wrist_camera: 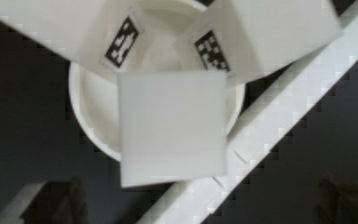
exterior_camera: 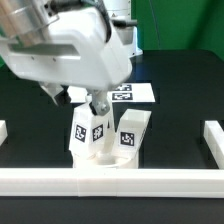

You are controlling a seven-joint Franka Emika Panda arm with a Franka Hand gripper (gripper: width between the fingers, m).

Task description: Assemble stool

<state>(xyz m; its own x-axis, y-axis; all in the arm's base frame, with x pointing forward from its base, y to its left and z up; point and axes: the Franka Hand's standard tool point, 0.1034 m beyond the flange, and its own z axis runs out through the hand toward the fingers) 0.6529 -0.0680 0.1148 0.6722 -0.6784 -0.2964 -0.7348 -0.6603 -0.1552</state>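
- Gripper [exterior_camera: 97,104], hanging below the Panda arm [exterior_camera: 60,50] that fills the upper left of the exterior view, reaches down among the legs; it is open, not closed on a leg.
- Round seat [exterior_camera: 104,163] sits low in the centre, touching the front border rail [exterior_camera: 110,182].
- Three tagged legs stand on it: two [exterior_camera: 78,133] [exterior_camera: 97,135] under the gripper, a third leg [exterior_camera: 131,135] just right.
- Judged step: moving the open, empty gripper over the standing legs; next calls for a straight downward push or twist.
- Marker board [exterior_camera: 135,93] lies behind; side rails [exterior_camera: 214,135] flank, well apart.
- Wrist view shows the legs [wrist_camera: 169,125] over the seat [wrist_camera: 91,100], rail [wrist_camera: 282,120] crossing diagonally.
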